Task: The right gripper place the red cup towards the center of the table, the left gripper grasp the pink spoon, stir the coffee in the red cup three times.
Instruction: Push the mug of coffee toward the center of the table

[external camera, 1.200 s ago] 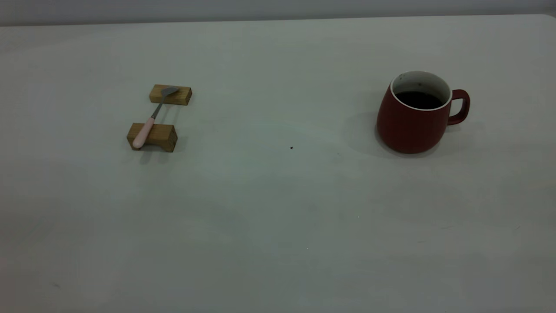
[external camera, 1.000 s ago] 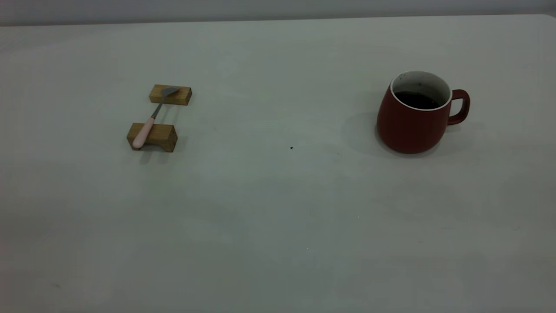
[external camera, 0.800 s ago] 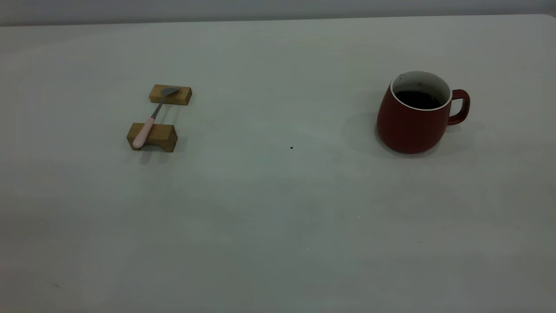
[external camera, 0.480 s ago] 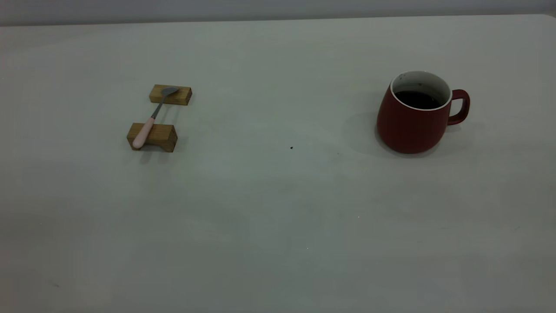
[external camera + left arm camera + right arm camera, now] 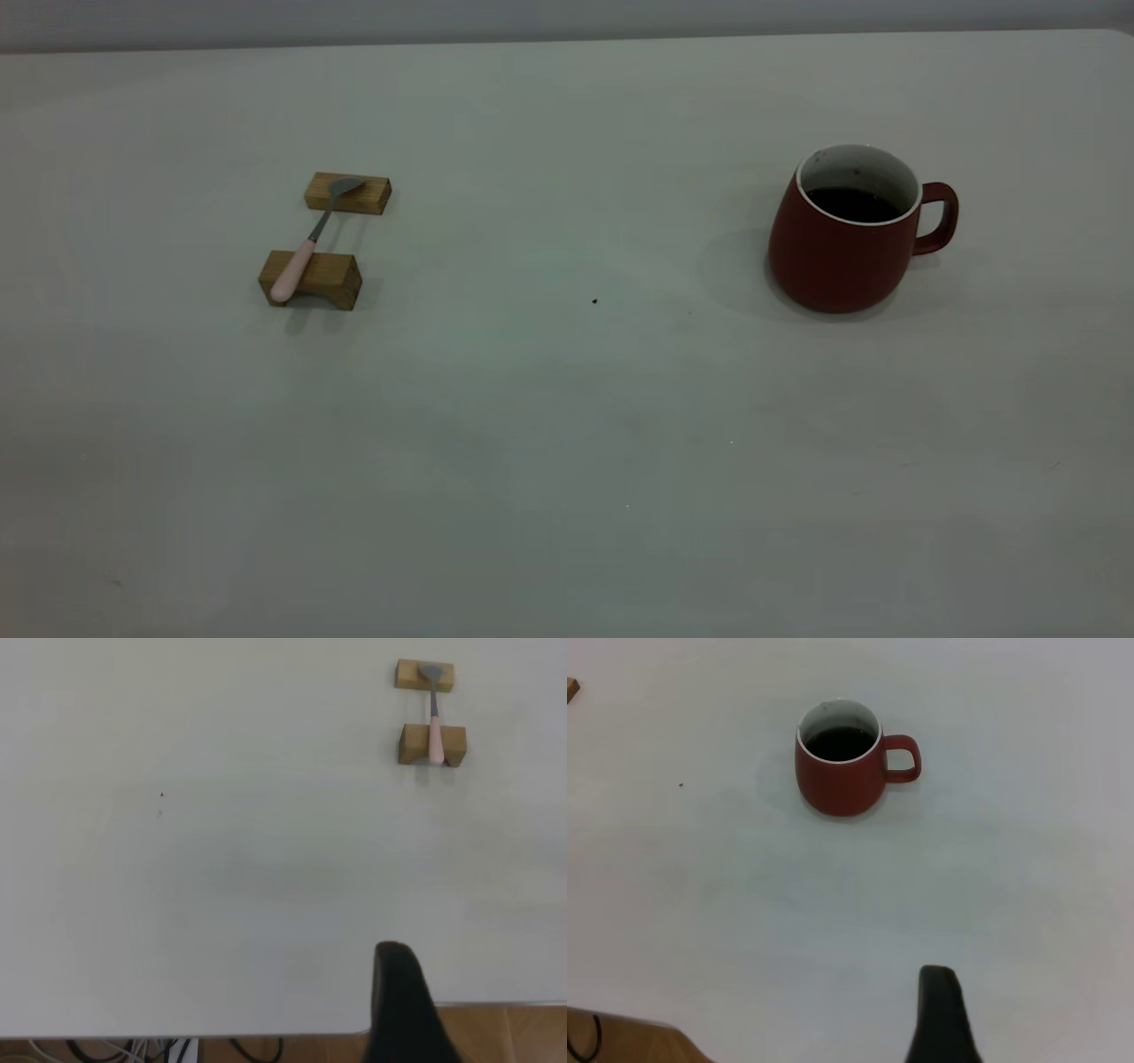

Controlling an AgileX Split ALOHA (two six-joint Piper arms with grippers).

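Note:
The red cup [image 5: 846, 235] stands upright on the right side of the table [image 5: 567, 416], its handle pointing right and dark coffee [image 5: 852, 204] inside. At the left the pink spoon [image 5: 295, 266] lies across two wooden blocks [image 5: 314, 280], bowl on the far block [image 5: 354, 195]. Neither arm shows in the exterior view. In the left wrist view the left gripper [image 5: 403, 1010] is only a dark tapered shape over the table's near edge, far from the spoon [image 5: 434, 737]. In the right wrist view the right gripper [image 5: 939, 1019] is a similar dark shape, well short of the cup [image 5: 840, 775].
A tiny dark speck [image 5: 594, 301] marks the table's middle. The left wrist view shows the table edge [image 5: 221, 1035] with brown floor [image 5: 505, 1036] and cables beyond. A block corner [image 5: 570, 689] shows in the right wrist view.

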